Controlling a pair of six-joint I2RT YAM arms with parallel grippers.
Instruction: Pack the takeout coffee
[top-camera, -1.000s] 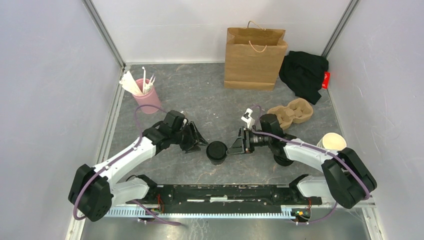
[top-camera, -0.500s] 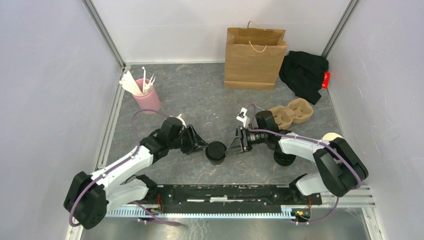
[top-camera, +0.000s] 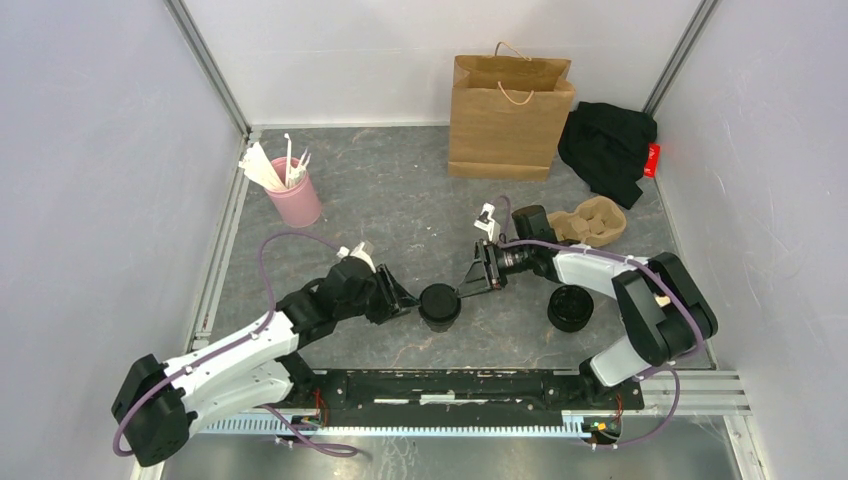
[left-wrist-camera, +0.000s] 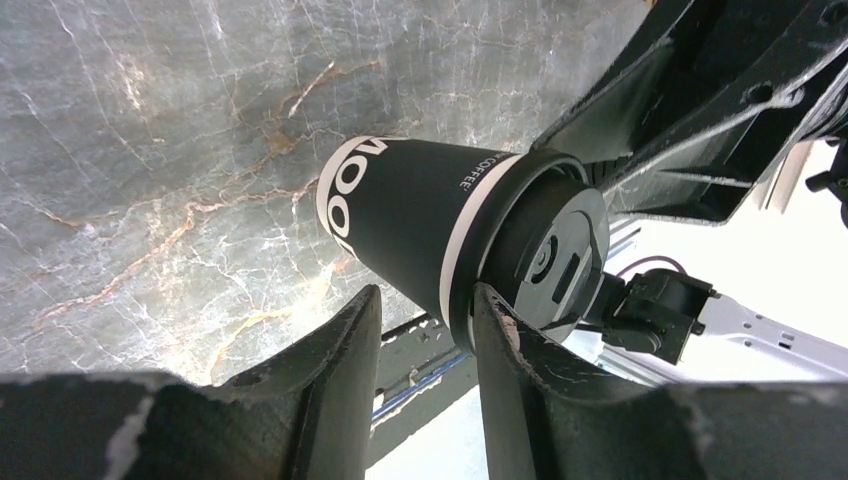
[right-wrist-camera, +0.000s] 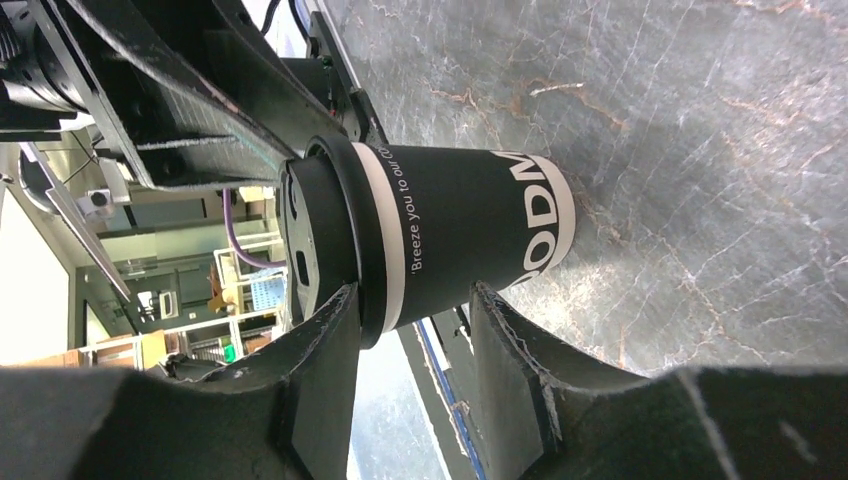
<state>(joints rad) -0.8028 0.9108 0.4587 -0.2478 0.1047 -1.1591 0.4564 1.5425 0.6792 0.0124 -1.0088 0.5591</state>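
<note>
Both arms stretch forward and low, elbows bent, forearms angled inward so that their tips face each other near the middle. The left end effector (top-camera: 404, 300) points to the right, its two fingers (left-wrist-camera: 335, 370) spread apart. The right end effector (top-camera: 470, 282) points to the left, its fingers (right-wrist-camera: 320, 370) parted in the same way.

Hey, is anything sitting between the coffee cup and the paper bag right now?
No loose object does. Only the right gripper, flanking the takeout coffee, sits on its bag side; the cup carrier lies right of the line to the paper bag.
</note>
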